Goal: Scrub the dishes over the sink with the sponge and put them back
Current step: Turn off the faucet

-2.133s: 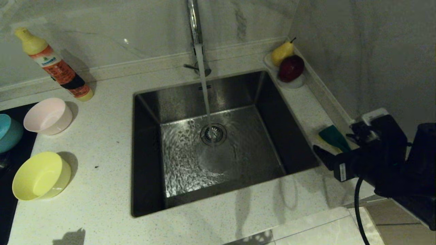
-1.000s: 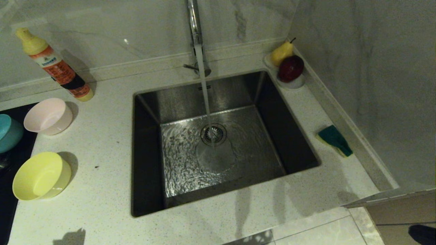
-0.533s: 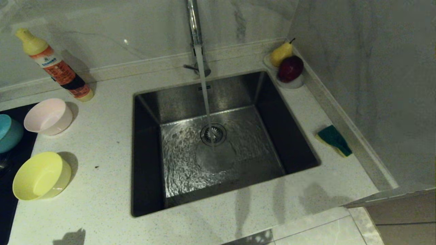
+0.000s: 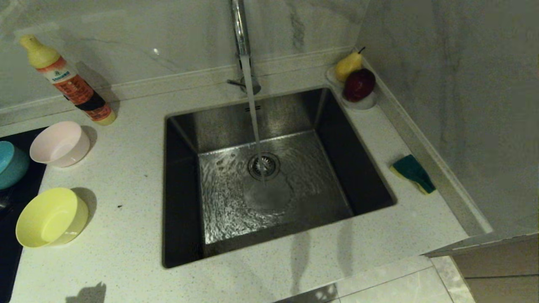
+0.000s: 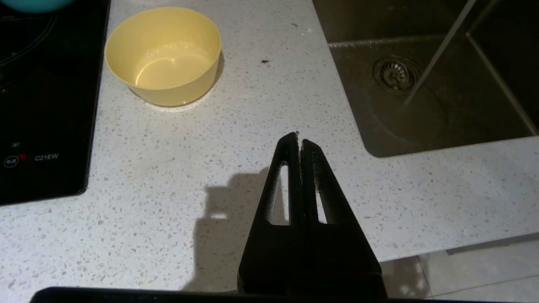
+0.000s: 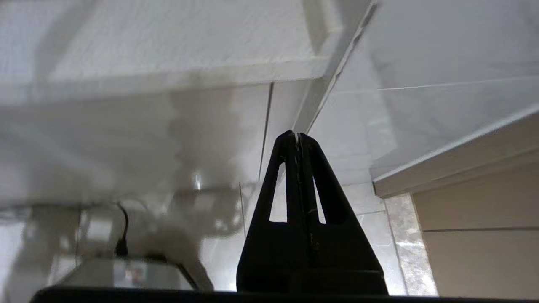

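Open counter (image 4: 126,235) between yellow bowl (image 4: 51,217) and sink (image 4: 269,176); tap (image 4: 240,29) over the basin.

pink bowl (image 4: 59,144): upright, far left on the surface
yellow bowl (image 4: 51,217): upright, near left
blue bowl (image 4: 12,164): left edge, on stove top
sponge (image 4: 413,173): green side up, right of sink
sink (image 4: 269,168): steel, tap running onto drain

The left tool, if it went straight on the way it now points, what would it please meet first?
Probably the bare countertop: the shut left tool points down at open speckled surface between the yellow bowl and the sink. Depth is unclear, but nothing else lies in its line.
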